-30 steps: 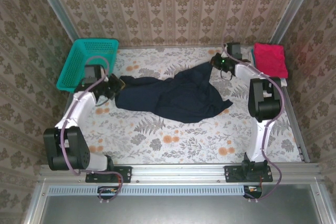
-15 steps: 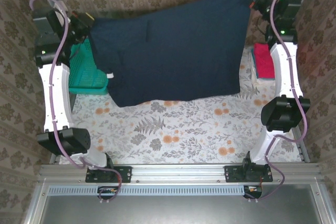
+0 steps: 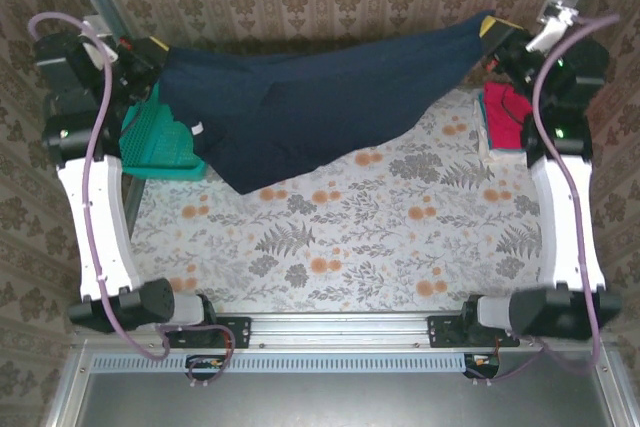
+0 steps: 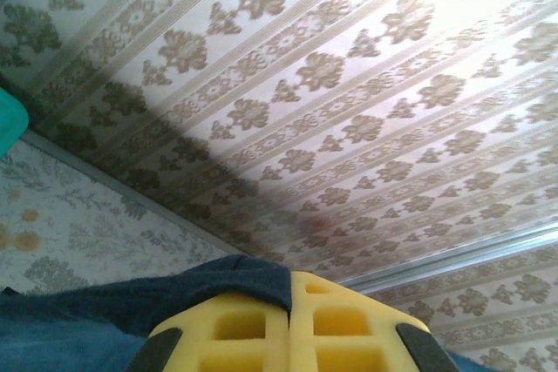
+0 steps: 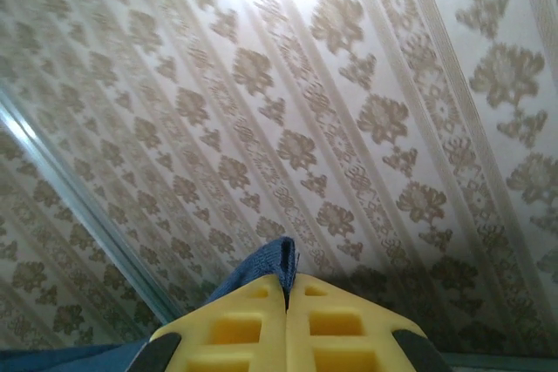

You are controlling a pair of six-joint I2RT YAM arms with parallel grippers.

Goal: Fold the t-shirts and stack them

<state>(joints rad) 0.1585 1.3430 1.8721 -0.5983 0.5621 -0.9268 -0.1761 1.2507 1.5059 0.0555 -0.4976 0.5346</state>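
My left gripper is clamped on one corner of the navy t-shirt, its yellow pads pressed together over the cloth. My right gripper pinches the opposite corner the same way. The shirt hangs between them, raised off the table. Its long axis runs straight from one gripper to the other, and most of the cloth drapes nearer the left one. I judge that laying it flat needs both arms to lower together. Just below the right gripper sits the pink t-shirt, with what looks like the white t-shirt edging out beneath it. The teal basket lies below the left gripper. I count one navy, one pink and one white shirt, and one basket.
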